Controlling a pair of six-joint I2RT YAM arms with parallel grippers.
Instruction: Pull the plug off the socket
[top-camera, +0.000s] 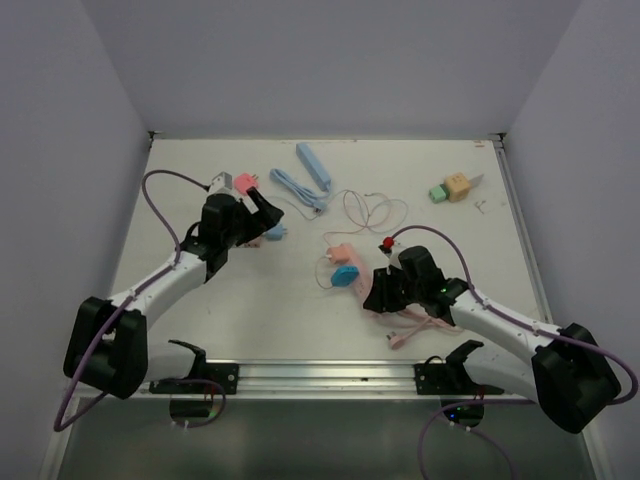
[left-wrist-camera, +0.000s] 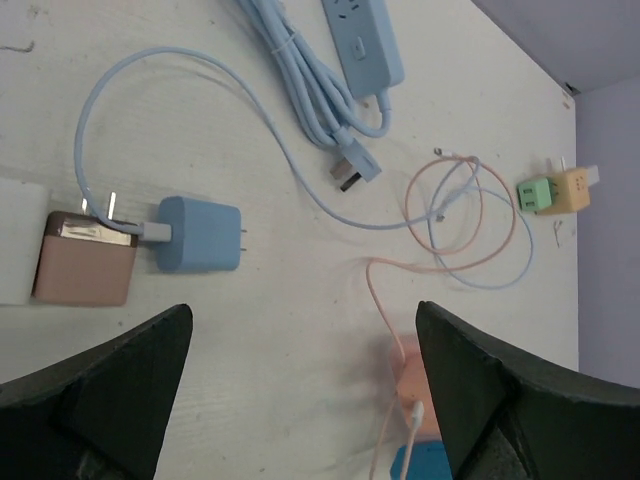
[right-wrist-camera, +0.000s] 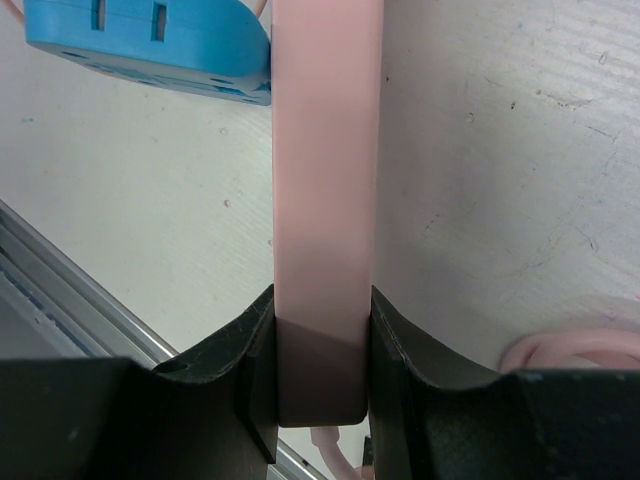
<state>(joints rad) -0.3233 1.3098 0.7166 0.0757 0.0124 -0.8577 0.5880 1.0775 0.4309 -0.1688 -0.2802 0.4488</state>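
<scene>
Pale pink on the socket strip (right-wrist-camera: 322, 180), bright blue on the plug (right-wrist-camera: 150, 45). Light blue on the charger (left-wrist-camera: 200, 235) and the power strip (left-wrist-camera: 365, 40), dusty rose-brown on the adapter (left-wrist-camera: 85, 262). Green on one cube (left-wrist-camera: 538, 195), yellow-orange on the other cube (left-wrist-camera: 572, 188), off-white on the table (left-wrist-camera: 300, 290).
</scene>
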